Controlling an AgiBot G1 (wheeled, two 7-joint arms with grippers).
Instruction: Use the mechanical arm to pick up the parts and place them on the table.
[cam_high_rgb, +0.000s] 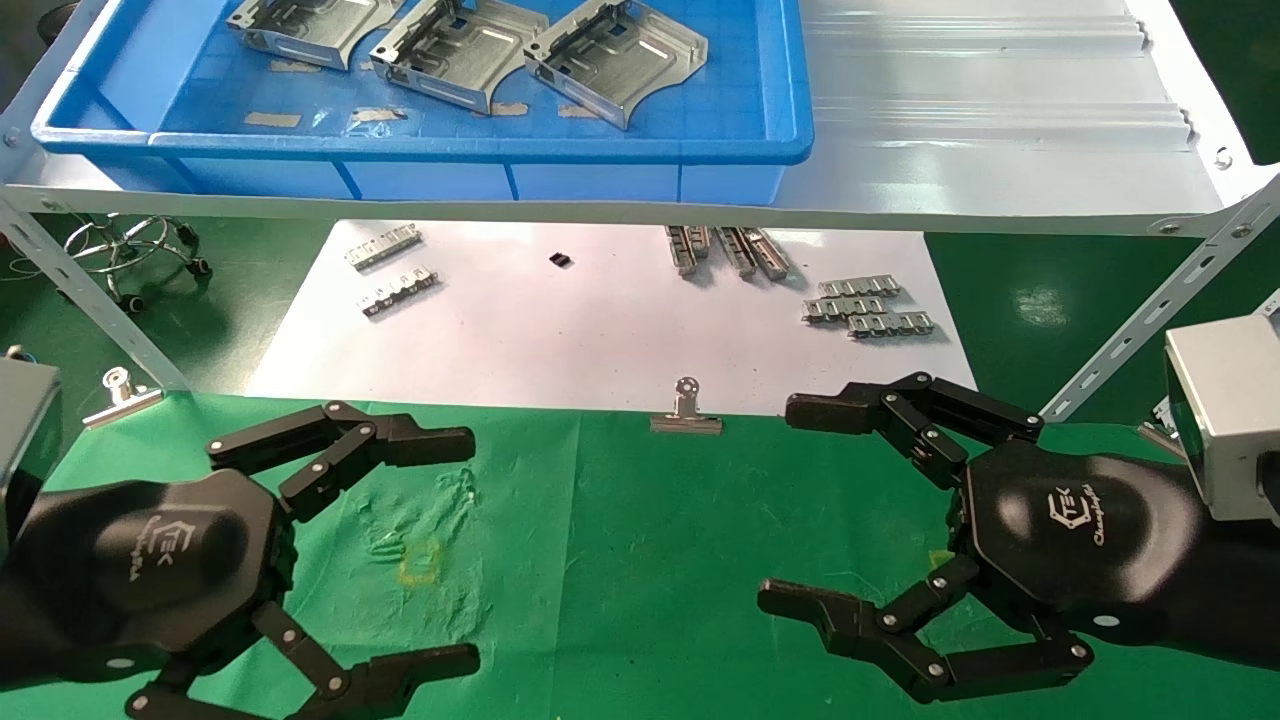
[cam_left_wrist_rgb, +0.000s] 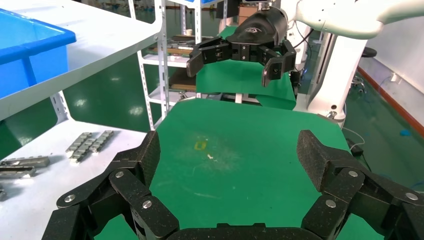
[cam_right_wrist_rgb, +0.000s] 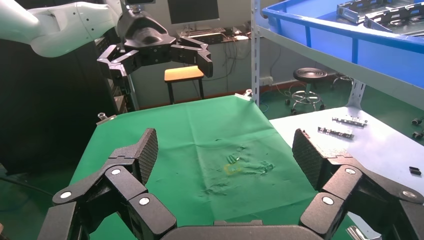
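Three silvery sheet-metal parts (cam_high_rgb: 615, 62) lie side by side in a blue bin (cam_high_rgb: 500, 160) on the shelf at the back; they also show in the right wrist view (cam_right_wrist_rgb: 385, 12). The green cloth table (cam_high_rgb: 620, 530) lies below. My left gripper (cam_high_rgb: 450, 550) hovers open and empty over the table's left side. My right gripper (cam_high_rgb: 790, 505) hovers open and empty over the table's right side. In the left wrist view the left gripper (cam_left_wrist_rgb: 227, 150) frames bare green cloth, with the right gripper (cam_left_wrist_rgb: 235, 62) farther off. The right wrist view shows its own gripper (cam_right_wrist_rgb: 225, 150) and the left gripper (cam_right_wrist_rgb: 157, 57) beyond.
A ribbed silver shelf (cam_high_rgb: 1000, 110) holds the bin on slanted metal legs (cam_high_rgb: 1150, 310). A white sheet (cam_high_rgb: 600, 320) carries small toothed strips (cam_high_rgb: 868, 308) and a tiny black piece (cam_high_rgb: 561, 260). Binder clips (cam_high_rgb: 686, 412) pin the cloth's far edge.
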